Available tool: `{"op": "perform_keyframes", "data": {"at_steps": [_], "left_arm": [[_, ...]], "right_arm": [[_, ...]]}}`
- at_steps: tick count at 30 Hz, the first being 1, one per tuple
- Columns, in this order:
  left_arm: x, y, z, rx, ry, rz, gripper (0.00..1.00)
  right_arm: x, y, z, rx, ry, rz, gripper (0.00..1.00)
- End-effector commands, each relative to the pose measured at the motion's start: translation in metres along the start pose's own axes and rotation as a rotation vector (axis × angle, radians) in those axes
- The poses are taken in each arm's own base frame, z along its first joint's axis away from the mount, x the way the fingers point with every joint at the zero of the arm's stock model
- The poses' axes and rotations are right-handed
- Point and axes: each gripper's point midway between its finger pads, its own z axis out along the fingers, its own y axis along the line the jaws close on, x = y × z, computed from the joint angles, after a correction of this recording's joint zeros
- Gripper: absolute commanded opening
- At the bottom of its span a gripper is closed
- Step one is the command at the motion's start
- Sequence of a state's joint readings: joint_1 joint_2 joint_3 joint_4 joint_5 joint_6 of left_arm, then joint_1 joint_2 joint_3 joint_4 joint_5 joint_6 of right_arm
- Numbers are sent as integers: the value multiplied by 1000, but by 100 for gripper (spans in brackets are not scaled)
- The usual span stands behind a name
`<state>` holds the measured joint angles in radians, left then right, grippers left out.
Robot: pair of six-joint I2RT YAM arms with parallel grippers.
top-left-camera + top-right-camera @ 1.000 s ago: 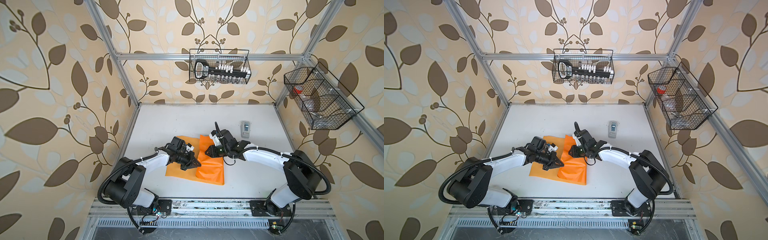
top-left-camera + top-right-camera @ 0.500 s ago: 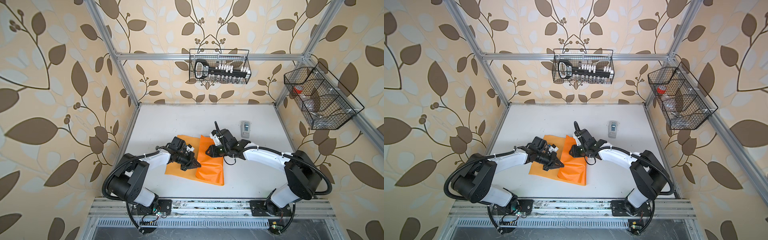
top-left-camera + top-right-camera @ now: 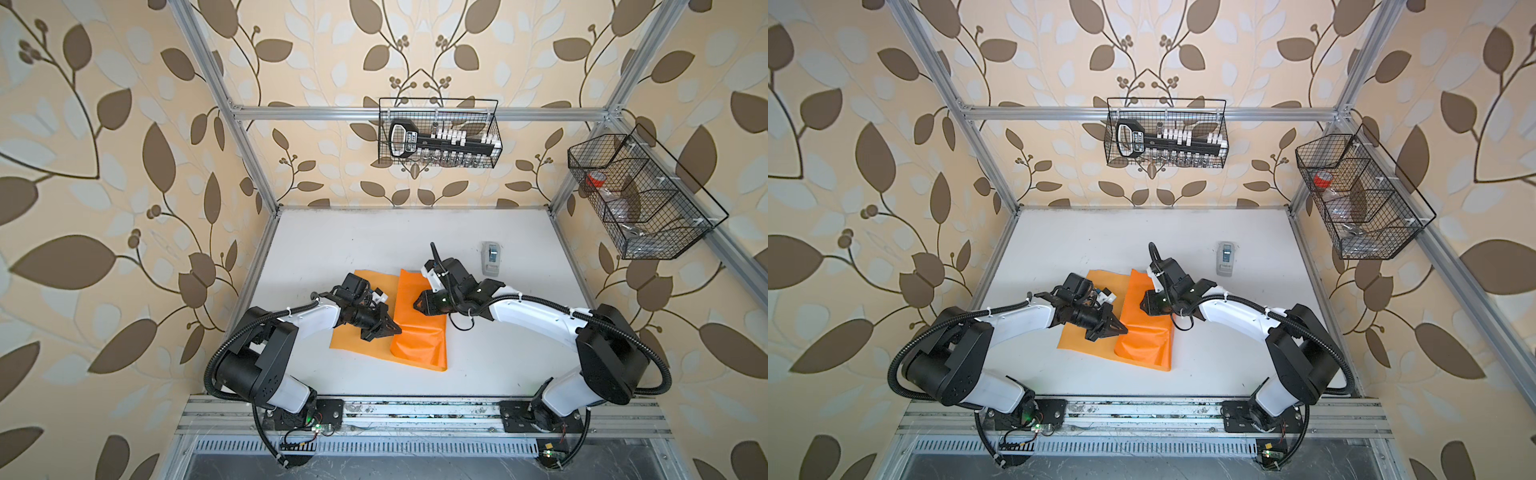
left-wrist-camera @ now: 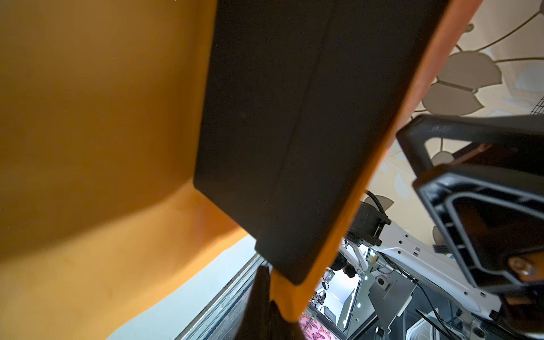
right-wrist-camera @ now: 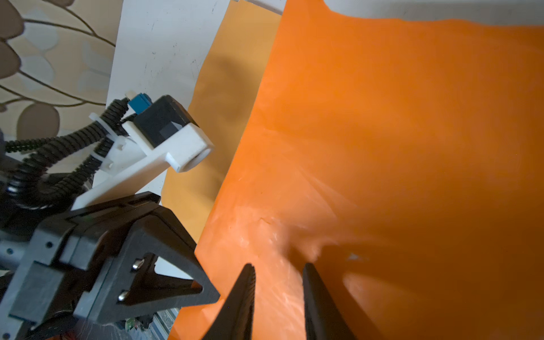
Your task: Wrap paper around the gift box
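One white table (image 3: 374, 241) carries the whole work area, with two arms reaching in from its near edge, one on each side. Two black wire baskets hang on the walls: one at the back (image 3: 438, 133), one on the right (image 3: 640, 199). One sheet, the paper (image 3: 419, 332), lies at mid-table; its left part is flat on the table and its right part is raised and folded over into a block shape, as both top views show (image 3: 1144, 336). One gift box (image 4: 279, 132) is found, under that fold: both top views show only orange there, while the left wrist view shows a black side with its lid seam, with paper below it and along its far edge. One small grey-white tape dispenser (image 3: 490, 257) stands apart, behind the right arm. The left gripper (image 3: 392, 330) is at the left edge of the fold; the left wrist view shows its fingers (image 4: 256, 306) drawn together on a tab of paper. The right gripper (image 3: 417, 305) sits at the raised fold; only the right wrist view shows its fingers (image 5: 244, 294) apart, a narrow gap between them, tips at the paper's surface
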<state>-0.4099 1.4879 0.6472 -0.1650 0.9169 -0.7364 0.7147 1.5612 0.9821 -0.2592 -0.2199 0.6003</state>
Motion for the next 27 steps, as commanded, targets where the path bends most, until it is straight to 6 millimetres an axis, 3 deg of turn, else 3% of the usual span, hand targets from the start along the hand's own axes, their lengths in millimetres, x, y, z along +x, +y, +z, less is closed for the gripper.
{"op": "perform_keyframes", "data": {"at_steps": [1,17,20,22,25,27], "left_arm": [[1,-1,-2,18,6,1,0],[0,-2,-11,3,-8,-9,2],[-5,-6,-32,-25,-70,-11,28],[-8,-5,-51,-87,-131,-15,52],[-9,2,-80,-209,-229,-24,64],[-10,16,-101,-323,-300,-57,71]], "right_arm": [[1,0,1,12,4,-16,24],[21,-21,28,49,54,15,16],[22,-22,27,53,53,15,16],[23,-24,27,57,55,16,16],[25,-24,28,56,57,18,16],[25,-24,29,52,58,17,16]]}}
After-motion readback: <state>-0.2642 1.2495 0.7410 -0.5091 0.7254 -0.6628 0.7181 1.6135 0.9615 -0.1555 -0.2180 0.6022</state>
